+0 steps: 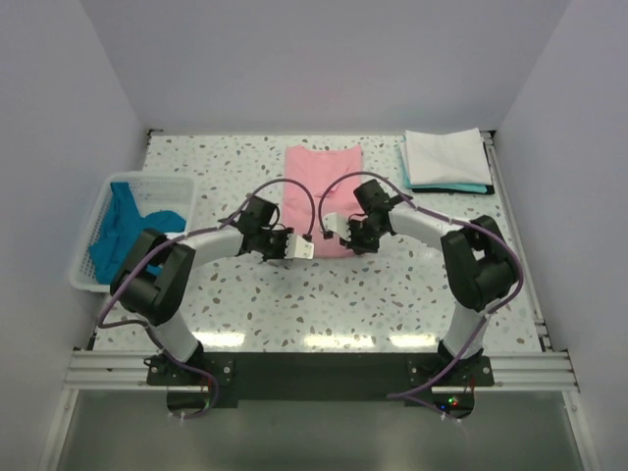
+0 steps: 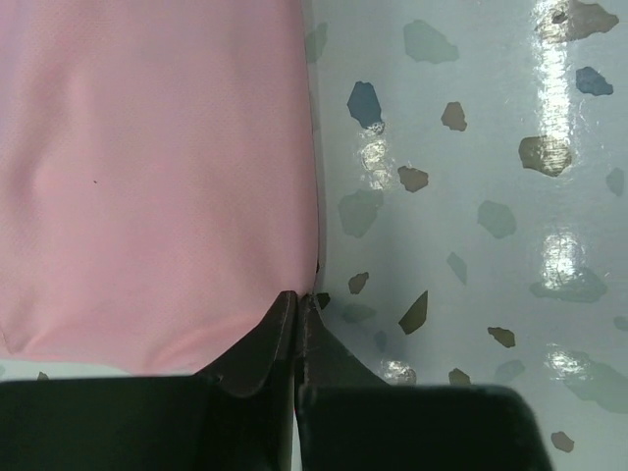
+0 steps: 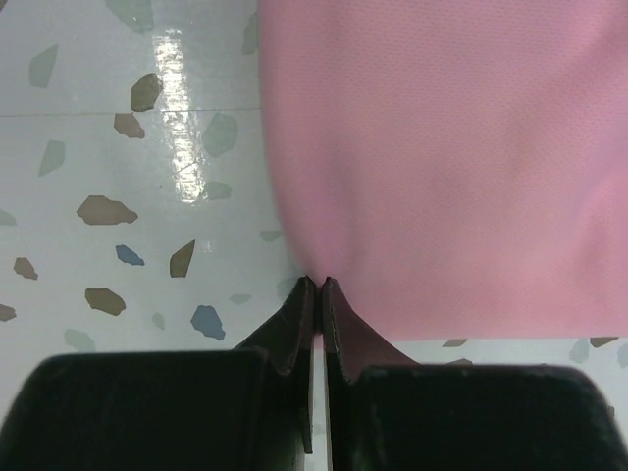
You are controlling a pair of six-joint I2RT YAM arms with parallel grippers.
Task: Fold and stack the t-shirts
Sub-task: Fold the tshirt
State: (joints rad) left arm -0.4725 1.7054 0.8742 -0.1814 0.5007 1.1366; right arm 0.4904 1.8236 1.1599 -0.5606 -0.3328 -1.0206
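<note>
Left hand (image 2: 297, 296) and right hand (image 3: 316, 285), each with fingers pressed together, pinch the two near corners of the light pink t-shirt (image 1: 322, 175). It lies as a narrow lengthwise strip on the tabletop (image 1: 392, 294) between them, so its folding appears about half done. Beyond, at the far right corner, a folded white t-shirt (image 1: 444, 155) tops a folded teal t-shirt (image 1: 453, 188), a stack judged finished. A teal-blue t-shirt (image 1: 123, 231) crumpled in the white lattice basket (image 1: 83, 283) at the left awaits folding.

Pink t-shirt (image 1: 322, 186) lies folded at centre; white one (image 1: 446, 155) tops teal one (image 1: 461, 188) far right
</note>
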